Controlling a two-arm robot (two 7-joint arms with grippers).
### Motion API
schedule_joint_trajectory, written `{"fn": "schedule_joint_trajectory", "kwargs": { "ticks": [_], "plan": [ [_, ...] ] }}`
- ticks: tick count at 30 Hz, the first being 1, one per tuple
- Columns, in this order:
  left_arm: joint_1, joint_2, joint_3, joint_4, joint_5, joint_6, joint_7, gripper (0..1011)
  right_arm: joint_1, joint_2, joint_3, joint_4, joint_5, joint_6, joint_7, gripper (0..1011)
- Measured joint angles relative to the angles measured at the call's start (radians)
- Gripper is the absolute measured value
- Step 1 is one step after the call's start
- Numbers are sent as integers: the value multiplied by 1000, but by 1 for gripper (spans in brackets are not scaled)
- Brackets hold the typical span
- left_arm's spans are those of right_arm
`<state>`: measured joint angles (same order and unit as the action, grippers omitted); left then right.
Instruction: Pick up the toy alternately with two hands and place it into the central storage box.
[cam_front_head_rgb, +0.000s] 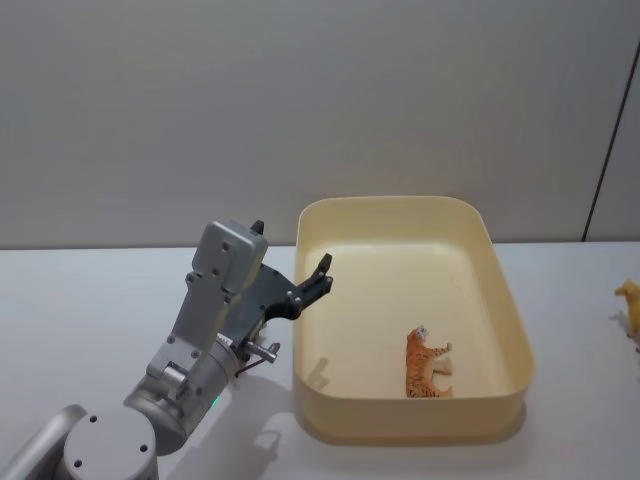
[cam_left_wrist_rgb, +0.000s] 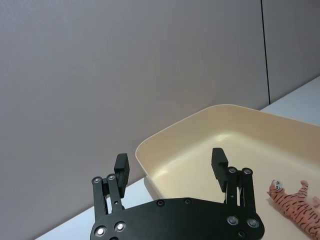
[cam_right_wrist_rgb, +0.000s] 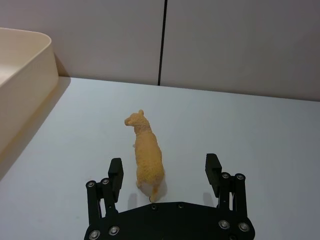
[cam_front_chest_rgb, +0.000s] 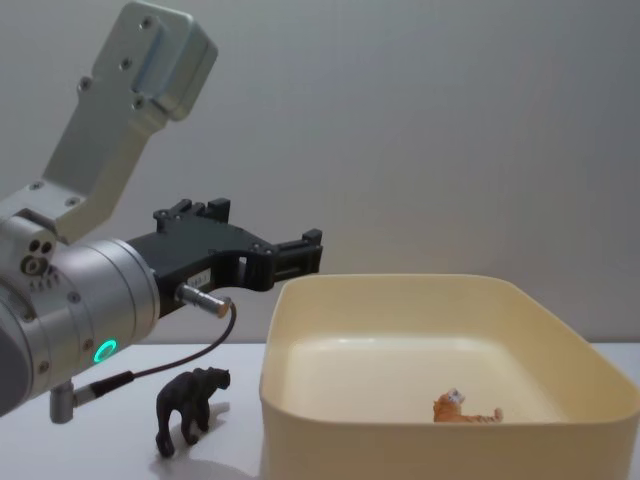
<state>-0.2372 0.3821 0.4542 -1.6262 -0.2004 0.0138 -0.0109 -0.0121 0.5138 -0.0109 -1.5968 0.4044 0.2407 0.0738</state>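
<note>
The robot's left gripper (cam_left_wrist_rgb: 170, 161) hung in the air with its jaws spread wide and nothing between them, poised just beside the left wall of the cream storage box (cam_front_head_rgb: 400, 422) at about rim height. One toy was already home: an orange striped tiger (cam_front_head_rgb: 425, 365) lay on its side on the box floor, towards the near right corner.

Out to the right of the box, well apart from it, a tan lioness (cam_right_wrist_rgb: 146, 155) stood upright on the pale table (cam_front_head_rgb: 100, 300). The right gripper (cam_right_wrist_rgb: 164, 165) was lined up behind it, jaws open, with the animal's hindquarters between the two fingers (cam_right_wrist_rgb: 115, 172); no contact with either finger could be made out, so the grasp did not appear to have been made.

A black big-cat figure (cam_front_chest_rgb: 190, 403) stood on the table near the left wall of the box, below the left arm, untouched.

By this showing the job was roughly a third done, with one figure boxed and two on the table. The lioness looked to be the next pick, falling to the right gripper, and the black cat would be left for the left
</note>
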Motion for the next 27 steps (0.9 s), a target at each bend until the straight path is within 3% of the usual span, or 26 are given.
{"fn": "schedule_joint_trajectory", "kwargs": {
  "ticks": [12,27],
  "plan": [
    [0,0,0,0,0,0,0,1001,117,-59,-59,145,-68,1,24,994],
    [0,0,0,0,0,0,0,1001,177,-91,-88,223,-102,-2,32,601]
  ]
}}
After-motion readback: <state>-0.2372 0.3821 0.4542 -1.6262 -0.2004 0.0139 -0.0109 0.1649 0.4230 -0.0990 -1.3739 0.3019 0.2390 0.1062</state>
